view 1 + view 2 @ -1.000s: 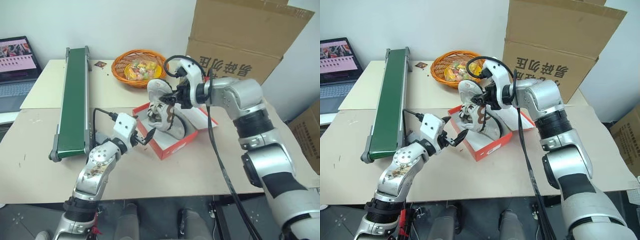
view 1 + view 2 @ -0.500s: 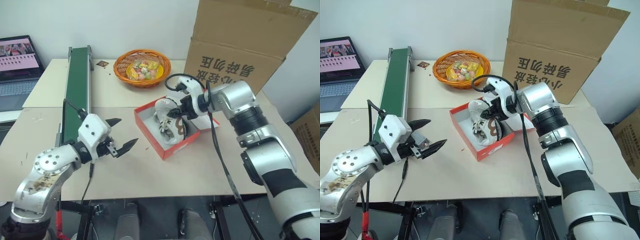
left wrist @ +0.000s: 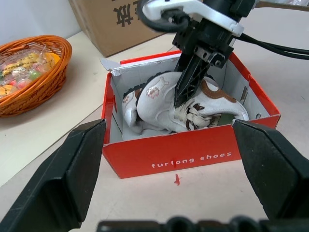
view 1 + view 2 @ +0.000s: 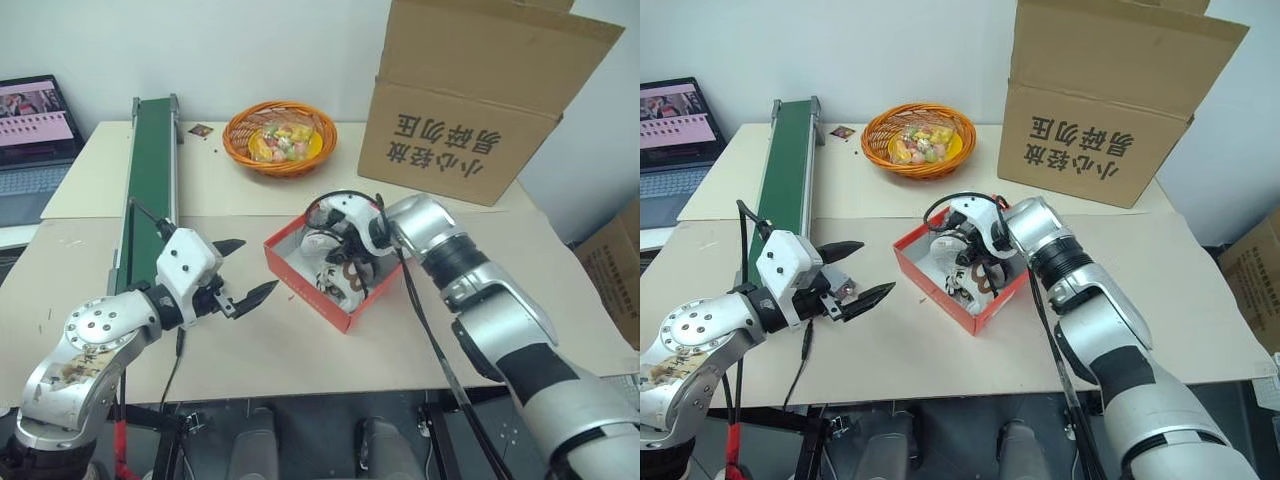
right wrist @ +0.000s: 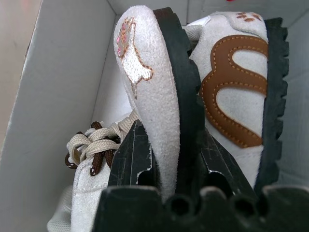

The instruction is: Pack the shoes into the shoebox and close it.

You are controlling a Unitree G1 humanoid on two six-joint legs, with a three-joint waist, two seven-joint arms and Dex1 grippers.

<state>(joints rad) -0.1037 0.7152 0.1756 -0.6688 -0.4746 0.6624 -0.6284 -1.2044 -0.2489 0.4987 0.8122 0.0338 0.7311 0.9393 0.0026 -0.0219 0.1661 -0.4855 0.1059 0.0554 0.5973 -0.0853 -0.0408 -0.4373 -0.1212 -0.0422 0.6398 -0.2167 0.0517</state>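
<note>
The red shoebox (image 4: 303,283) stands open in the middle of the table, white inside. Both cream shoes lie in it on their sides: one (image 5: 154,82) with a black sole edge, the other (image 5: 236,96) with a brown patch. My right gripper (image 4: 345,246) reaches down into the box and is shut on the sole edge of the first shoe, its fingers (image 5: 133,157) clamping either side. My left gripper (image 4: 254,268) hovers open over the table, left of the box and apart from it, pointing at its red front wall (image 3: 193,152).
A green conveyor belt (image 4: 150,190) runs along the left side of the table. Behind the shoebox are an orange basket of sweets (image 4: 278,135) and a big brown carton (image 4: 470,100). A laptop (image 4: 35,125) sits at the far left.
My right gripper has lowered the shoe from above the box down into it. My left gripper has drawn back from the box's left wall, still open.
</note>
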